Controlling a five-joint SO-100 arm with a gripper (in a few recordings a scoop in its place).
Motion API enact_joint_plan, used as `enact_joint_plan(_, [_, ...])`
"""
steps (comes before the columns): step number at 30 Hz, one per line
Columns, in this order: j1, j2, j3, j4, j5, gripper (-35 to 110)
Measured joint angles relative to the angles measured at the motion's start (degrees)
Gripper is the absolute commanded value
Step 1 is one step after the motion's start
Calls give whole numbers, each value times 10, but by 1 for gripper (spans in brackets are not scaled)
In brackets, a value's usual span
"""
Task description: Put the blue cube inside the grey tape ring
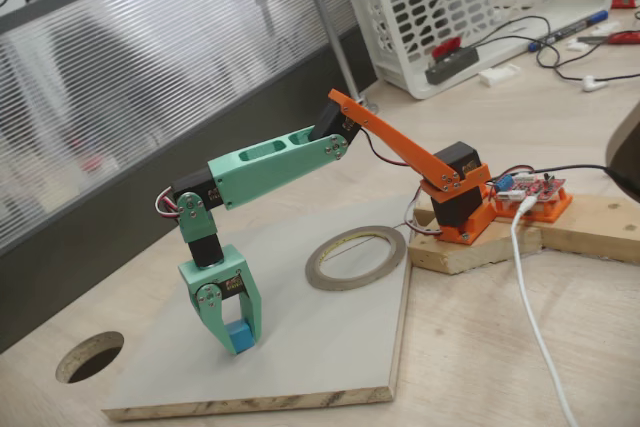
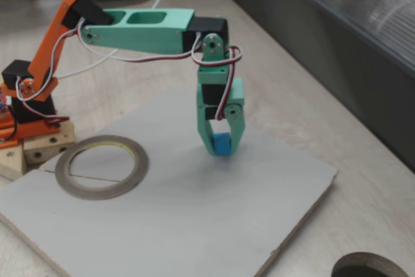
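Green gripper (image 1: pixel 238 335) points straight down and squeezes the blue cube (image 1: pixel 238 337) between its tips, near the board's (image 1: pixel 300 367) front edge in a fixed view. Farther back, the grey tape ring (image 1: pixel 356 258) lies flat by the board's far corner, well apart. Nothing sits between them.

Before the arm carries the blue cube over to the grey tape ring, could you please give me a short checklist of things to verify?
1. Blue cube sits between the fingers of the pincer: ok.
2. Cube lifted off the grey board: cannot tell; it sits at or just above the surface.
3. Grey tape ring lies flat on the board with its middle free: ok.
4. Board between cube and ring free of obstacles: ok.
5. Cube is inside the ring: not ok; it is well apart from the ring in both fixed views.
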Motion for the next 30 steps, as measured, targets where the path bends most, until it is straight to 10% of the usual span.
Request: enact_joint_plan(30, [-1,120,67,-1,0,13])
